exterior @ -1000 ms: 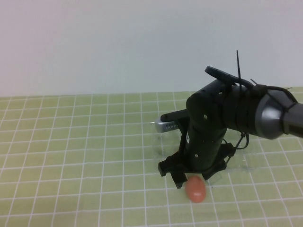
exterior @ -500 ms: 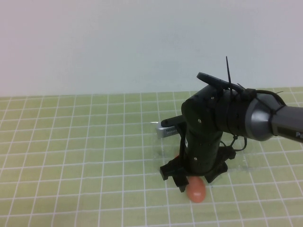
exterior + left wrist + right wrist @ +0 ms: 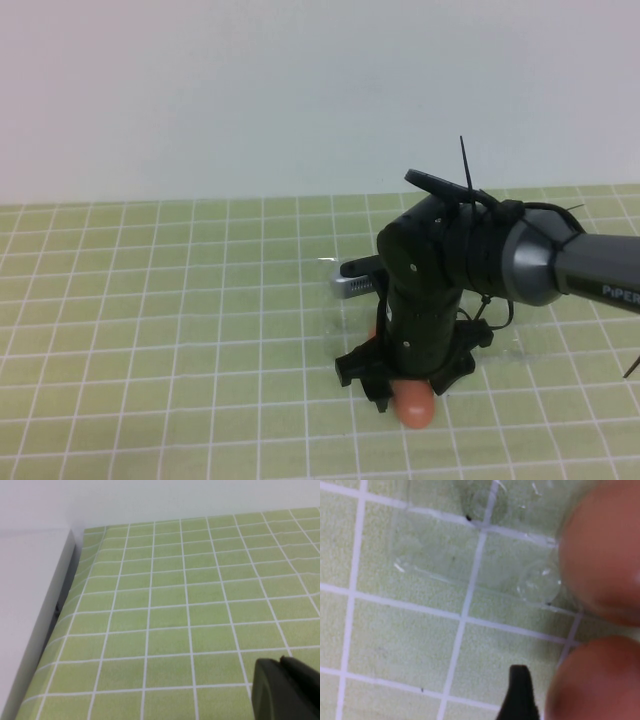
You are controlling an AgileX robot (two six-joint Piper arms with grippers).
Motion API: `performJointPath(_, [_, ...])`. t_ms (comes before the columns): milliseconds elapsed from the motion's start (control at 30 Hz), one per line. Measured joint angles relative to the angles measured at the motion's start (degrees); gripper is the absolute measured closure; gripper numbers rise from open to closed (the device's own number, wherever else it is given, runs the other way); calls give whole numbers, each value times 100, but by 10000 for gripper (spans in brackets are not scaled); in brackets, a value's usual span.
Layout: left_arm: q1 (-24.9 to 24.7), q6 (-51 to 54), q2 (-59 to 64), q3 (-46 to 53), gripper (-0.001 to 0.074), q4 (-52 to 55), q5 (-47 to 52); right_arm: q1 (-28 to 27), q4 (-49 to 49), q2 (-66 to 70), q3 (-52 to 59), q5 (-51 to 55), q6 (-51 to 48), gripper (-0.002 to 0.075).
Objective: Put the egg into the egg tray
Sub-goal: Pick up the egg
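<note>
High view showed us the right gripper (image 3: pixel 400 385) pointing straight down over the near edge of the egg tray (image 3: pixel 345 310), with the egg (image 3: pixel 413 403) sitting on the counter (image 3: pixel 160 330) directly beneath it, just outside the tray and not yet in a cup. We could not tell whether the fingers were spread around the egg or pinched, since the wrist body hid them; in the right wrist view only one dark fingertip (image 3: pixel 520 692) showed beside a blurred reddish egg (image 3: pixel 592 680), with a second egg (image 3: pixel 600 550) close by at the tray's corner. We judged the egg light, rigid, smooth and easily cracked, apt to roll or squirt out of hard fingers, so a gentle hold across its widest middle seemed best. The tray looked like thin clear plastic with shallow round cups, flimsy enough to slide on the gridded green mat. The left gripper (image 3: pixel 287 690) hung over bare mat near the counter's side edge, well apart from the work, and we could not tell its fingers' state either.
</note>
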Motion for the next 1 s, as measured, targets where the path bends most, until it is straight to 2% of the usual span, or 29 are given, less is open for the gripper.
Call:
performJointPath(700, [0,0,0,0,737,0,0,0,-18,143,-8,-224,77,210])
performJointPath(900, [0,0,0,0,737,0,0,0,-39,143,-8,-224,77,316])
performJointPath(1000, [0,0,0,0,737,0,0,0,-39,143,-8,-233,64,333])
